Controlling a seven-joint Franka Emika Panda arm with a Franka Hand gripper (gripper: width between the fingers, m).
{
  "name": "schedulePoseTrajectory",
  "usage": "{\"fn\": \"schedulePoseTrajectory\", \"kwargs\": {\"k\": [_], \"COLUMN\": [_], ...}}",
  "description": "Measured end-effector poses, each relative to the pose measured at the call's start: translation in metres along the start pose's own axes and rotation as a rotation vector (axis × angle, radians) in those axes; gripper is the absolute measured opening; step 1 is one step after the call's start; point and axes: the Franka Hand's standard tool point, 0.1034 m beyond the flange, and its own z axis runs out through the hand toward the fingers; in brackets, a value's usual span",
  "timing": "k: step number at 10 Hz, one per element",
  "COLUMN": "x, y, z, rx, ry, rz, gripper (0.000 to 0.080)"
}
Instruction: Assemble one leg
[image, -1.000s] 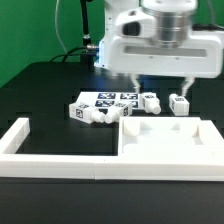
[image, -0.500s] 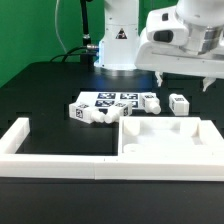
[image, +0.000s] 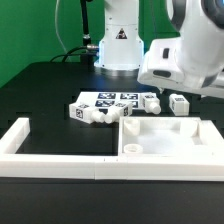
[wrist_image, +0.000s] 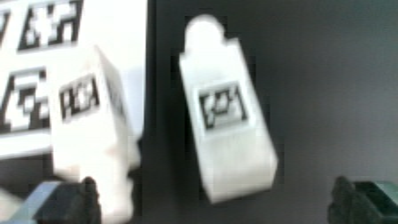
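Several white legs with square tags lie on the black table. One leg (image: 178, 104) lies apart at the exterior view's right; in the wrist view this leg (wrist_image: 228, 112) lies between my two fingertips, a little ahead of them. A second leg (image: 150, 101) lies beside it by the marker board (image: 105, 100) and shows in the wrist view (wrist_image: 89, 115). Two more legs (image: 80, 110) (image: 97, 114) lie further left. My gripper (image: 180, 90) (wrist_image: 214, 200) hangs just above the right-hand leg, open and empty, its dark fingertips (wrist_image: 63, 200) wide apart.
The large flat white square panel (image: 170, 145) with corner holes lies in front of the legs. Long white border rails (image: 40, 160) run along the front and left. The robot base (image: 118, 40) stands behind. The marker board also shows in the wrist view (wrist_image: 36, 50).
My gripper has moved toward the exterior view's right and come lower, tilting, from above the marker board's right end to above the right-hand leg. The parts have not moved.
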Motion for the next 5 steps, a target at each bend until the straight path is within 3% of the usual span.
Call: {"fn": "schedulePoseTrajectory", "kwargs": {"k": [1, 4, 5], "x": [0.003, 0.01, 0.011], "y": [-0.002, -0.003, -0.015], "z": [-0.003, -0.004, -0.006], "rx": [-0.01, -0.007, -0.008], "ry": [-0.034, 0.005, 0.044], "rz": [-0.002, -0.019, -0.132], "gripper": [0.0649, 0.0649, 0.0649]}}
